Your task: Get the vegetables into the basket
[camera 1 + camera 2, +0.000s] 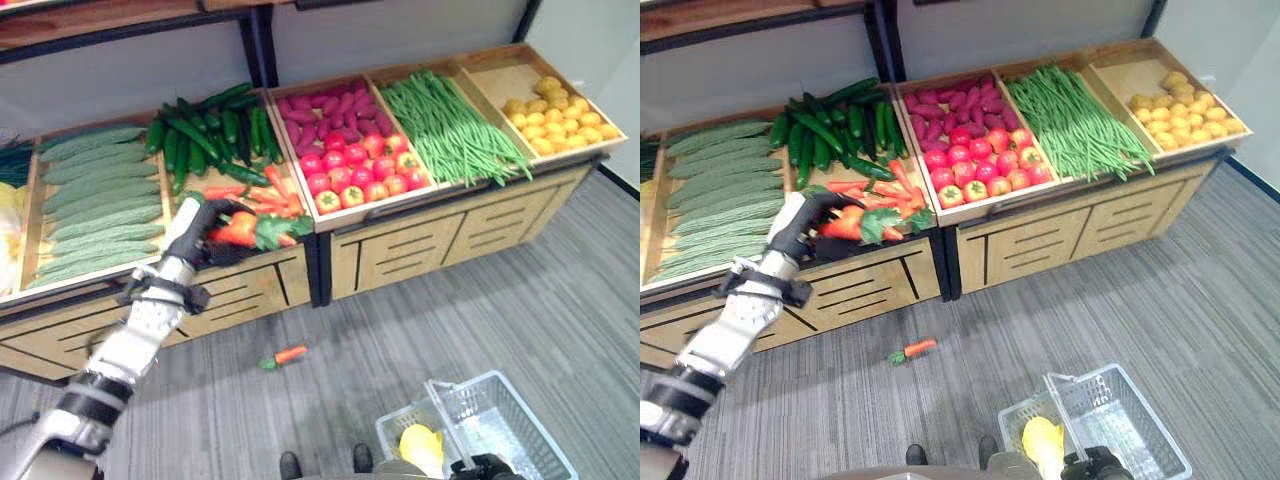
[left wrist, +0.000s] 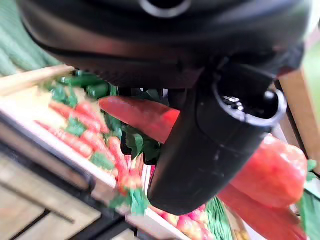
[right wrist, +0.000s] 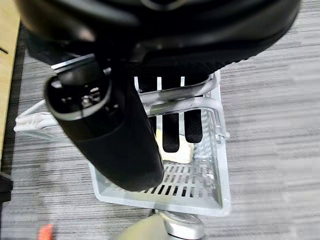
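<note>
The wooden produce stand (image 1: 420,235) runs along the wall in slanted bins so the stock faces whoever reaches in: ridged green gourds (image 1: 95,195) at the robot's far left, then dark cucumbers (image 1: 205,130) above the carrots (image 1: 262,195), then purple sweet potatoes (image 1: 330,108) above red tomatoes (image 1: 362,170), green beans (image 1: 450,125) and yellow potatoes (image 1: 555,115).

The grey plastic basket (image 1: 500,420) hangs low at the robot's right, its metal handle (image 3: 180,102) gripped by the curled fingers of the right hand (image 3: 115,130) — carried there, probably, so the other arm can load it. A yellow item (image 1: 420,445) already lies inside.

The left hand (image 1: 200,232) is at the carrot bin, fingers closed round two carrots (image 2: 150,117) with leafy green tops, lifted just off the pile.

One stray carrot (image 1: 285,356) lies on the grey striped carpet (image 1: 520,300) — between stand and basket.
</note>
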`<state>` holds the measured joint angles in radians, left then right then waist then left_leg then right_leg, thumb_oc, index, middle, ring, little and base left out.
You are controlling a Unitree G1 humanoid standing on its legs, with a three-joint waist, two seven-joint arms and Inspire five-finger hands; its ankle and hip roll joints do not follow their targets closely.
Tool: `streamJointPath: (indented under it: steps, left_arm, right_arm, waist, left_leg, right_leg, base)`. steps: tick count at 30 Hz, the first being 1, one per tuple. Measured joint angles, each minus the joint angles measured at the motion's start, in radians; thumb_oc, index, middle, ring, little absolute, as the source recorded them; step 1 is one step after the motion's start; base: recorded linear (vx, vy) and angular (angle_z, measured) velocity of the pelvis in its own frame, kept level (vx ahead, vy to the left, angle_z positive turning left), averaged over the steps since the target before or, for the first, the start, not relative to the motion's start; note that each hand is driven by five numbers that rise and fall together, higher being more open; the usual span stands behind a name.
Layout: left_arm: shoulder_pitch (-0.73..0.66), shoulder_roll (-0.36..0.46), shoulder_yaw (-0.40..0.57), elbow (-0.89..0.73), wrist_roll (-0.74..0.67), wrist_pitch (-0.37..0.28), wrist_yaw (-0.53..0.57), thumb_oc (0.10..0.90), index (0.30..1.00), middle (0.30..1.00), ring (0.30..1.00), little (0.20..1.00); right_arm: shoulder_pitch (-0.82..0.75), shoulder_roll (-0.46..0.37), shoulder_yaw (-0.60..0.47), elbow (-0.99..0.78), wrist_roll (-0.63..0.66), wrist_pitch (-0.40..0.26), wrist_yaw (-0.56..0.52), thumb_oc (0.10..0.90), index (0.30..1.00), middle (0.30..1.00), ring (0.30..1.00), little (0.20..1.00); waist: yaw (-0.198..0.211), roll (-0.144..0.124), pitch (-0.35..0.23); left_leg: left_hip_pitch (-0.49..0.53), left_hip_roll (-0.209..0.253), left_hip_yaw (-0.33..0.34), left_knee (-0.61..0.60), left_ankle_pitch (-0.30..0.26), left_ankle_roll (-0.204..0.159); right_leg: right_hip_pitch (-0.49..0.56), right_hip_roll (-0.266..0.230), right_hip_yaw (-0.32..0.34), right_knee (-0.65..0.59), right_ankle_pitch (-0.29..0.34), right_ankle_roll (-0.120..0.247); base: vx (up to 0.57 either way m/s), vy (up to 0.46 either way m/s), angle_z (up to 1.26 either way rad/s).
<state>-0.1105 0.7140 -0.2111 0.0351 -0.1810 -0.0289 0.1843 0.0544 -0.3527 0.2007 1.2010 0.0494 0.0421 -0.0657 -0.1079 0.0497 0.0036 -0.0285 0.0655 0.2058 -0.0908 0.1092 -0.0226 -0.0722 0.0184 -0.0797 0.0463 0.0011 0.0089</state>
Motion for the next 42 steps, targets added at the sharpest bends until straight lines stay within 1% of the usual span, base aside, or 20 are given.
streamJointPath:
  steps: [1,2,3,5,6,8,12,15,18,23,27,32,38,42]
  left_arm:
    - [0.104,-0.132,0.069,-0.068,-0.020,0.000,0.002,0.400,0.300,0.300,0.300,0.300]
    - [0.146,-0.154,0.072,-0.096,-0.029,0.000,0.000,0.400,0.300,0.300,0.300,0.300]
    - [0.152,-0.143,0.066,-0.093,-0.033,0.003,-0.014,0.400,0.300,0.300,0.300,0.300]
    - [0.180,-0.163,0.108,-0.111,-0.036,0.004,-0.022,0.400,0.300,0.300,0.300,0.300]
    - [0.182,-0.164,0.112,-0.111,-0.036,0.004,-0.022,0.400,0.300,0.300,0.300,0.300]
    - [0.194,-0.195,0.136,-0.121,-0.037,0.003,-0.019,0.400,0.300,0.300,0.300,0.300]
    - [0.208,-0.211,0.157,-0.123,-0.037,0.003,-0.030,0.400,0.300,0.300,0.300,0.300]
    - [0.221,-0.228,0.157,-0.124,-0.069,0.004,-0.037,0.400,0.300,0.300,0.300,0.300]
    - [0.259,-0.229,0.158,-0.157,-0.106,0.004,-0.048,0.400,0.300,0.300,0.300,0.300]
    - [0.262,-0.229,0.158,-0.189,-0.143,0.005,-0.060,0.400,0.300,0.300,0.300,0.300]
    - [0.262,-0.229,0.158,-0.218,-0.155,0.005,-0.060,0.400,0.300,0.300,0.300,0.300]
    - [0.253,-0.228,0.157,-0.220,-0.157,0.005,-0.059,0.400,0.300,0.300,0.300,0.300]
    - [0.239,-0.226,0.143,-0.220,-0.157,0.008,-0.058,0.400,0.300,0.300,0.300,0.300]
    - [0.227,-0.226,0.143,-0.220,-0.157,0.010,-0.058,0.400,0.300,0.300,0.300,0.300]
  right_arm:
    - [0.023,0.003,0.000,-0.010,-0.014,0.002,-0.006,0.400,0.300,0.300,0.300,0.300]
    - [0.037,0.003,0.000,-0.017,-0.015,0.002,-0.002,0.400,0.300,0.300,0.300,0.300]
    - [0.040,0.004,0.001,-0.016,-0.016,0.002,0.001,0.400,0.300,0.300,0.300,0.300]
    - [0.047,0.006,-0.005,-0.019,-0.042,0.001,-0.001,0.400,0.300,0.300,0.300,0.300]
    - [0.053,0.006,-0.012,-0.019,-0.043,0.001,-0.001,0.400,0.300,0.300,0.300,0.300]
    - [0.059,0.008,-0.021,-0.019,-0.043,0.001,-0.003,0.400,0.300,0.300,0.300,0.300]
    - [0.071,0.008,-0.024,-0.018,-0.043,0.001,-0.005,0.400,0.300,0.300,0.300,0.300]
    - [0.076,0.008,-0.038,-0.013,-0.043,0.001,-0.006,0.400,0.300,0.300,0.300,0.300]
    - [0.085,0.008,-0.038,-0.011,-0.043,0.001,-0.007,0.400,0.300,0.300,0.300,0.300]
    - [0.093,0.008,-0.039,-0.007,-0.043,0.001,-0.008,0.400,0.300,0.300,0.300,0.300]
    - [0.089,0.008,-0.046,-0.007,-0.043,0.001,-0.011,0.400,0.300,0.300,0.300,0.300]
    - [0.080,0.008,-0.061,-0.007,-0.042,0.001,-0.021,0.400,0.300,0.300,0.300,0.300]
    - [0.079,0.011,-0.077,-0.007,-0.040,0.002,-0.027,0.400,0.300,0.300,0.300,0.300]
    - [0.077,0.015,-0.077,-0.007,-0.040,0.002,-0.030,0.400,0.300,0.300,0.300,0.300]
  waist:
    - [0.014,-0.001,-0.004]
    - [0.015,-0.004,-0.007]
    - [0.020,-0.006,-0.010]
    - [0.031,-0.008,-0.018]
    - [0.037,-0.007,-0.023]
    - [0.038,-0.006,-0.032]
    - [0.039,-0.007,-0.033]
    - [0.039,-0.008,-0.033]
    - [0.037,-0.011,-0.030]
    - [0.039,-0.013,-0.026]
    - [0.038,-0.015,-0.017]
    - [0.035,-0.006,0.003]
    - [0.013,-0.007,0.008]
    - [0.009,-0.007,0.009]
  left_leg:
    - [0.033,-0.004,-0.001,0.000,-0.008,0.005]
    - [0.049,-0.006,-0.001,0.000,-0.014,0.006]
    - [0.056,-0.006,-0.004,-0.001,-0.017,0.006]
    - [0.071,-0.010,-0.008,-0.001,-0.021,0.005]
    - [0.074,-0.011,-0.007,-0.002,-0.022,0.007]
    - [0.075,-0.013,-0.008,-0.003,-0.024,0.009]
    - [0.084,-0.015,-0.014,-0.001,-0.026,0.011]
    - [0.092,-0.016,-0.021,-0.001,-0.028,0.014]
    - [0.107,-0.016,-0.027,-0.005,-0.033,0.014]
    - [0.119,-0.017,-0.029,-0.005,-0.039,0.010]
    - [0.123,-0.018,-0.024,-0.005,-0.044,0.012]
    - [0.126,-0.019,-0.008,-0.006,-0.050,0.012]
    - [0.125,-0.028,-0.010,-0.006,-0.055,0.017]
    - [0.126,-0.032,-0.008,-0.006,-0.058,0.020]
  right_leg:
    - [0.044,-0.003,-0.001,-0.016,0.000,0.000]
    - [0.059,-0.004,0.001,-0.027,-0.004,0.004]
    - [0.068,-0.005,-0.001,-0.029,-0.011,0.004]
    - [0.088,-0.008,-0.004,-0.029,-0.013,0.008]
    - [0.090,-0.009,-0.003,-0.029,-0.015,0.009]
    - [0.092,-0.011,-0.004,-0.032,-0.016,0.010]
    - [0.118,-0.013,-0.010,-0.052,-0.011,0.014]
    - [0.136,-0.013,-0.016,-0.070,-0.008,0.015]
    - [0.160,-0.011,-0.020,-0.090,-0.006,0.014]
    - [0.181,-0.011,-0.024,-0.106,-0.004,0.012]
    - [0.180,-0.011,-0.012,-0.106,0.000,0.009]
    - [0.178,-0.013,0.002,-0.106,0.002,0.012]
    - [0.181,-0.021,0.001,-0.106,0.004,0.009]
    - [0.182,-0.026,0.002,-0.106,0.004,0.010]
  base:
    - [-0.08,0.021,0.04]
    - [-0.05,0.008,0.14]
    - [-0.06,0.012,0.06]
    - [-0.04,0.016,0.05]
    - [-0.04,0.018,0.04]
    - [-0.04,0.014,0.02]
    - [-0.04,0.011,0.05]
    - [-0.01,0.016,0.07]
    - [0.00,0.034,0.04]
    - [-0.01,0.037,0.03]
    - [-0.02,0.061,-0.07]
    - [-0.03,0.063,-0.09]
    - [0.01,0.053,0.01]
    - [0.00,0.032,-0.02]
